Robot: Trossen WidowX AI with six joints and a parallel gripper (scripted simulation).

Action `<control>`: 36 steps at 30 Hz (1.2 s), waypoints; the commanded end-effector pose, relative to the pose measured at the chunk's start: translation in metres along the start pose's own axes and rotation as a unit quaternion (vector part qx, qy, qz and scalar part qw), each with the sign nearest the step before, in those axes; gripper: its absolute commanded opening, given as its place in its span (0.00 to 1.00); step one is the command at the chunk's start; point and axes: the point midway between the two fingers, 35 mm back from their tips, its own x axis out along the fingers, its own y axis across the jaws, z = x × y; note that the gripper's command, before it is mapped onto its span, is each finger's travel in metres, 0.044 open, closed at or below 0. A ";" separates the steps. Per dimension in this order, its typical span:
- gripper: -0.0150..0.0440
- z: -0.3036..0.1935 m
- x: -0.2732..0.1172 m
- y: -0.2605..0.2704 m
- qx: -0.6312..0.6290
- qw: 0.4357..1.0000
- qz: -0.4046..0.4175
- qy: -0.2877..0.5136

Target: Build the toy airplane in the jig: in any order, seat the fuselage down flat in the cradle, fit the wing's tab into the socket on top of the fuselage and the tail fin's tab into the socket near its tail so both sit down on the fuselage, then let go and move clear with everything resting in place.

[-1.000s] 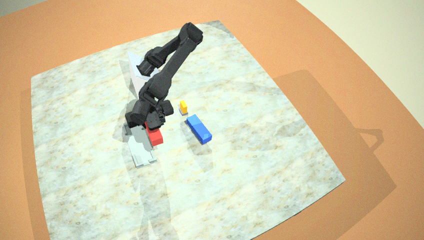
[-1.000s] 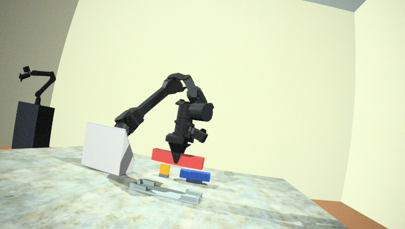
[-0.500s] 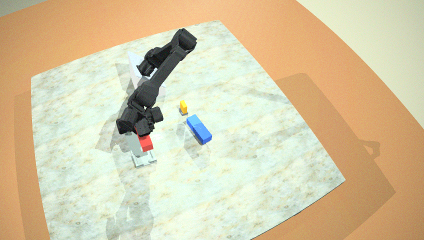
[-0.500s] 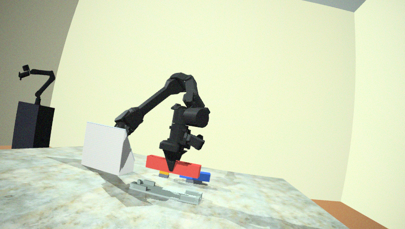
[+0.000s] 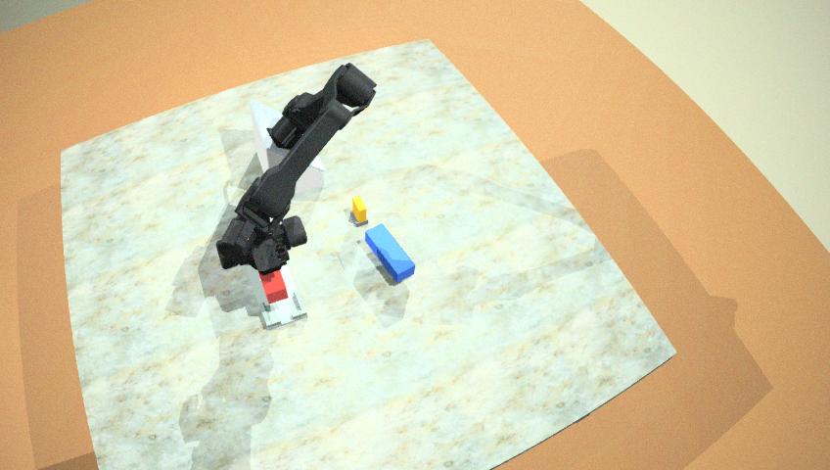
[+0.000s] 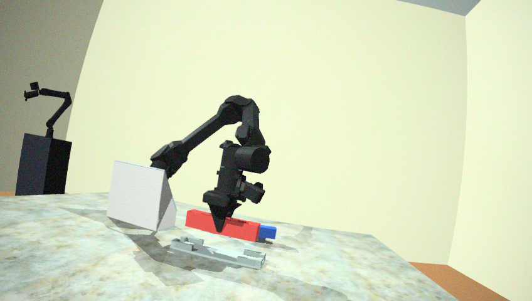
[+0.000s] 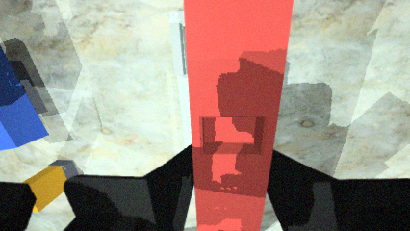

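Observation:
My gripper (image 6: 223, 227) (image 7: 225, 146) is shut on the red fuselage (image 5: 274, 286) (image 6: 240, 229) (image 7: 236, 34), a long bar with a rectangular socket in its top. The fuselage is level and hangs a little above the pale grey cradle (image 5: 286, 318) (image 6: 220, 254) (image 7: 178, 45), with a gap between them in the exterior view. In the wrist view it covers most of the cradle. The blue wing (image 5: 389, 251) (image 6: 268, 231) (image 7: 21, 120) lies to the side. The yellow tail fin (image 5: 358, 209) (image 7: 45, 187) stands on its grey tab near the wing; in the exterior view it is hidden.
A white wedge-shaped block (image 5: 260, 136) (image 6: 136, 195) stands near the arm's base, behind the cradle's tail end. The arm hangs over the area between block and cradle. Another black arm on a dark pedestal (image 6: 41, 163) is far in the background.

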 end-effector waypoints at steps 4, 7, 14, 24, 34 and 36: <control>0.58 0.002 -0.002 -0.003 -0.004 1.000 -0.004 -0.003; 0.58 0.002 -0.002 -0.003 -0.004 1.000 -0.004 -0.003; 0.58 0.002 -0.002 -0.003 -0.004 1.000 -0.004 -0.003; 0.58 0.004 -0.003 -0.005 -0.004 1.000 -0.004 -0.003; 0.58 0.004 0.004 -0.005 -0.004 1.000 -0.004 -0.003; 0.58 0.004 0.008 -0.005 -0.004 1.000 -0.004 -0.003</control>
